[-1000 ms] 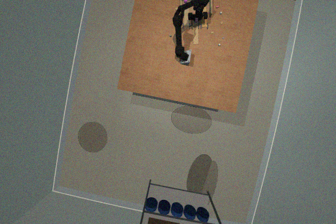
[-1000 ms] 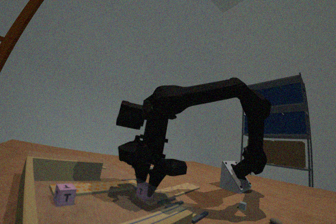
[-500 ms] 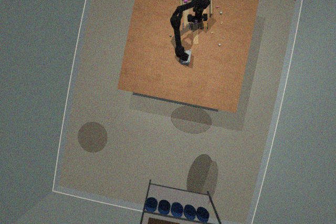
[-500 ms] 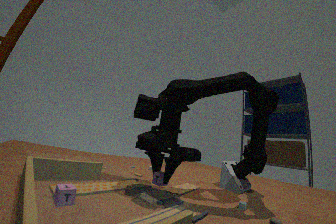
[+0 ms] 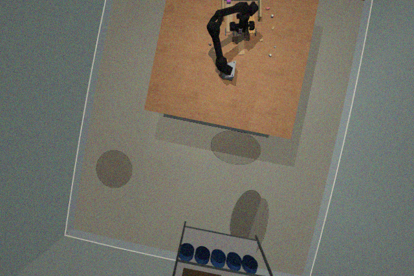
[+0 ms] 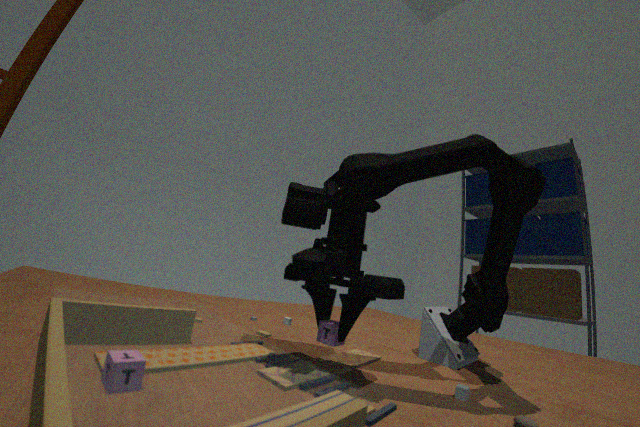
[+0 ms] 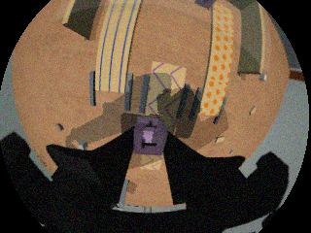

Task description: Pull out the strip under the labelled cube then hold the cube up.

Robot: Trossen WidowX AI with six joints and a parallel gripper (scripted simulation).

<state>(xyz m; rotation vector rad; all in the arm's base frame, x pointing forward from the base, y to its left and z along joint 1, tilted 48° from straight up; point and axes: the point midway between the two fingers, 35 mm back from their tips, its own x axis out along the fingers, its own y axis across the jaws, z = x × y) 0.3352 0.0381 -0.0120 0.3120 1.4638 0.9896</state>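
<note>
- Low at center of the exterior view: gripper (image 6: 338, 329) clamped on the labelled cube (image 6: 327, 331), raised just above a strip (image 6: 330, 354).
- At lower left: second cube (image 6: 124, 370) beside dotted strip (image 6: 199, 354).

The arm (image 6: 434, 158) is matte black from end to end, built of thick rounded links that swell into bulky joints. No cables, screws or markings show on it; the dim light swallows any fine detail. It grows out of a pale grey base (image 6: 439, 339) shaped like a wedge, with small dark holes in its sloped face. Near the far end a boxy black block (image 6: 305, 212) juts out sideways from the wrist. Below that sits a wide flat crossbar, also black, carrying the gripper (image 6: 337, 326). Its two fingers (image 6: 323, 303) are black, broad at the top and tapering to narrow points.
</note>
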